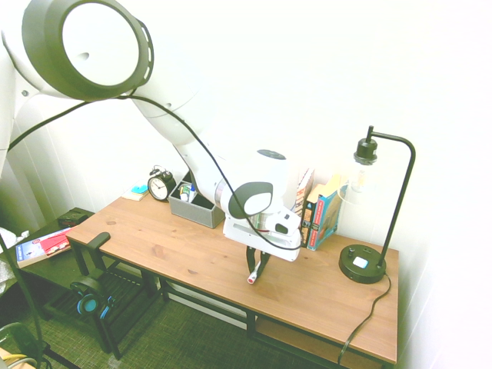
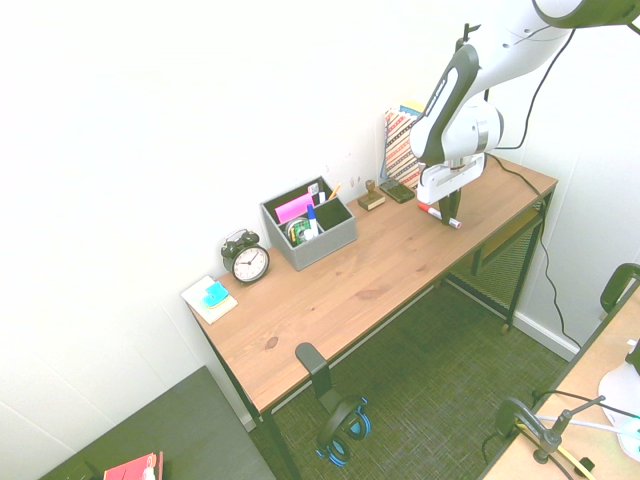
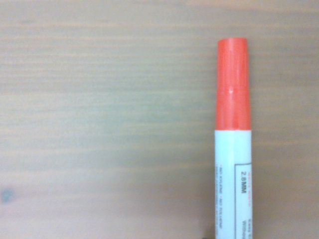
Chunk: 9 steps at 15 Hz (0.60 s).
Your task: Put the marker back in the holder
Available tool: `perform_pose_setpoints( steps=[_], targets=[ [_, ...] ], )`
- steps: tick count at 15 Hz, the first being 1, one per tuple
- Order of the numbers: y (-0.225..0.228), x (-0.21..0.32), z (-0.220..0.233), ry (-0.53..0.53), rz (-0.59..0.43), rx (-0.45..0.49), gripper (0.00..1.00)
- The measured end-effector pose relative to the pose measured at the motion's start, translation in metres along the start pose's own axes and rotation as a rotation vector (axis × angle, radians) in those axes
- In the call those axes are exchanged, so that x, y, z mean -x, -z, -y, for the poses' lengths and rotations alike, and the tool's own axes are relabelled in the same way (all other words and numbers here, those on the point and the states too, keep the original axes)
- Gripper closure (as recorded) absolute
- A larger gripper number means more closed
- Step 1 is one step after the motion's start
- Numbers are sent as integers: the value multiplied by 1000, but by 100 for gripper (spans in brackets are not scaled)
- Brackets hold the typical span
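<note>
Lifting our marker in the gripper's pinch low at frame right, we could drop it if that grip's off-centre.

Marker: white barrel, red cap, lying flat on wood, pinched in my claw. Holder: grey, upright, compartmented.

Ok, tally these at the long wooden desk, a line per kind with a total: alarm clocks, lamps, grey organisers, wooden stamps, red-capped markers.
Alarm clock: 1
Lamp: 1
Grey organiser: 1
Wooden stamp: 1
Red-capped marker: 1, between the gripper's fingers
Total: 5
</note>
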<state>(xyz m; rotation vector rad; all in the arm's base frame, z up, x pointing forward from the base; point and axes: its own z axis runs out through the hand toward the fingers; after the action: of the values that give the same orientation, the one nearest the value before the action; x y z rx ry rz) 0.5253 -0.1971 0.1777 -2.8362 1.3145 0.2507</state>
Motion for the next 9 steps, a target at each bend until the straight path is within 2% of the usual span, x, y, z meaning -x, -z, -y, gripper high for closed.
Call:
perform_pose_setpoints(
  steps=[2, 6, 9],
  targets=[
    [41, 24, 13, 12, 88, 33, 100],
    [137, 91, 57, -59, 223, 57, 100],
    [164, 128, 113, -232, 237, 26, 100]
  ],
)
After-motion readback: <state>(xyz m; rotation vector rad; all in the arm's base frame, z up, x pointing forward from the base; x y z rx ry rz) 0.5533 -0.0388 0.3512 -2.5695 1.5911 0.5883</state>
